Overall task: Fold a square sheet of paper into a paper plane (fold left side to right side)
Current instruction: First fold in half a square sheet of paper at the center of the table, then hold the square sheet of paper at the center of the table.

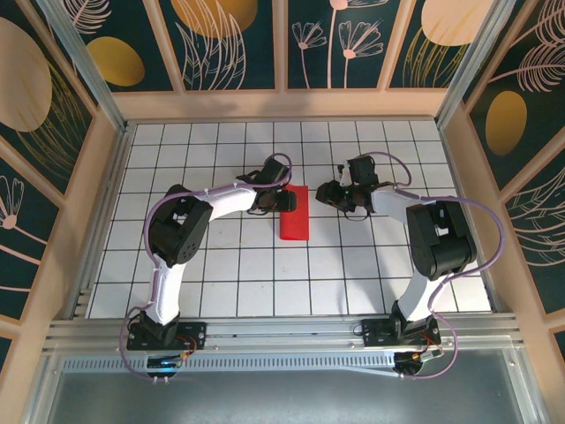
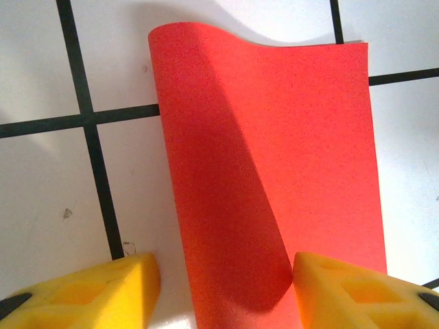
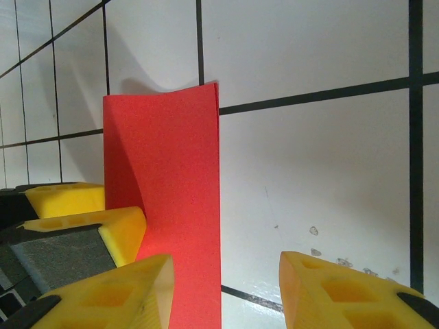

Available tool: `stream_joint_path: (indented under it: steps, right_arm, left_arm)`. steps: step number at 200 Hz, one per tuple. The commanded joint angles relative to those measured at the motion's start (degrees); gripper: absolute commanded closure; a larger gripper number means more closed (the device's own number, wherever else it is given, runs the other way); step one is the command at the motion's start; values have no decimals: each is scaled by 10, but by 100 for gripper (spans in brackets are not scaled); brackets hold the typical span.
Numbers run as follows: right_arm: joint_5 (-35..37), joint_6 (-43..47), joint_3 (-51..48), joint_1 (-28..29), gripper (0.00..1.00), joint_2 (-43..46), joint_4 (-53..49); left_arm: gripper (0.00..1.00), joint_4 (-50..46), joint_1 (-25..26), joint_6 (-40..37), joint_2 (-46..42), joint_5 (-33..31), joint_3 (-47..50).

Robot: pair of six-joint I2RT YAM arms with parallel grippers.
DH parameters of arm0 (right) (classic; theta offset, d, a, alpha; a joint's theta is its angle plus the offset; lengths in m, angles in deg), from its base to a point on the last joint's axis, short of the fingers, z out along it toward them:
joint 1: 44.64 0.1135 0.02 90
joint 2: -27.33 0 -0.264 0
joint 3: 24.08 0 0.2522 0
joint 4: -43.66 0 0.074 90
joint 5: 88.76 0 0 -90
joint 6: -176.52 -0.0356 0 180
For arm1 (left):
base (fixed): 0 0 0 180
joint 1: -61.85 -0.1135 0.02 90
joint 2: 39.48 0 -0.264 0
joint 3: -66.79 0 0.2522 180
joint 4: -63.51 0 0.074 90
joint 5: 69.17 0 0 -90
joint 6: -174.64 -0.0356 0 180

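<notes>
Yellow fingertips (image 2: 103, 288) of the left hand (image 2: 226, 291) sit at the bottom of the left wrist view, spread apart: open, clamping nothing. Between them lies the square sheet of paper (image 2: 274, 157), doubled over into a narrow red strip near the middle of the table (image 1: 221, 274). One fingertip is on bare tile just left of the strip; the other overlaps its right part.

Fold state: left side laid over to the right, but the bend along the left edge is rounded, not creased. Upper layer bulges, with a shadow under it; the far edge shows a wave.

Right hand (image 3: 226, 295) — fingers apart too, holding nothing, low over the table just beside the strip's free long edge. Whether a finger touches the paper I cannot tell.

Risks, as judged:
- Spring-back. Nothing pins the top layer; if the left hand lifts off before a crease is pressed, the flap may reopen.
- Crooked crease. Pressing the bulge down without the free edges matched would set the line off-centre — bad for every later plane fold.
- Sliding. Thin paper on a smooth table; a pad dragged along the bend with no counter-hold could push the whole sheet.
- Snag. Right fingers close to the loose edges could catch one layer and lift or crumple it.
</notes>
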Motion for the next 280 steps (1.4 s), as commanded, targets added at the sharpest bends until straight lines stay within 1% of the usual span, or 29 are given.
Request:
stream_joint_path:
  steps: [1, 46, 91, 108, 135, 150, 159, 172, 213, 231, 250, 269, 275, 280]
  right_arm:
    - [-10, 8, -6, -3, 56, -1, 13]
    - [-19, 4, -4, -3, 55, -6, 16]
    - [-42, -1, -6, 1, 56, -13, 22]
    - [-60, -10, -9, 3, 57, -18, 34]
    - [-83, -19, -7, 11, 67, -33, 42]
    - [-92, -25, -5, 16, 75, -41, 47]
    - [-95, -25, -3, 21, 77, -45, 47]
    - [-93, -27, -2, 24, 79, -49, 46]
    - [-68, -27, -5, 25, 80, -42, 46]
    - [-80, -27, 0, 25, 80, -42, 46]
    - [-107, -29, 6, 28, 88, -56, 48]
    - [-113, -32, 9, 36, 98, -67, 52]
    - [-115, -33, 12, 39, 100, -71, 53]
    - [-117, -34, 14, 41, 100, -74, 54]
  left_arm:
    - [44, -32, 9, -8, 62, 11, 19]
    - [44, -38, 9, -6, 63, 4, 18]
    - [44, -37, 9, -6, 62, 4, 19]
    - [44, -38, 9, -6, 63, 6, 18]
    - [44, -40, 9, -5, 62, 2, 17]
    - [44, -43, 9, -4, 62, 0, 16]
    - [44, -44, 9, -4, 63, -1, 15]
    - [44, -44, 9, -3, 63, -2, 16]
    - [44, -45, 9, -6, 61, -5, 17]
    - [44, -46, 9, -6, 62, -5, 16]
    - [44, -47, 9, -6, 63, -5, 15]
    - [44, -47, 8, -5, 63, -6, 17]
    - [44, -47, 9, -4, 63, -6, 16]
    - [44, -47, 9, -5, 63, -6, 16]
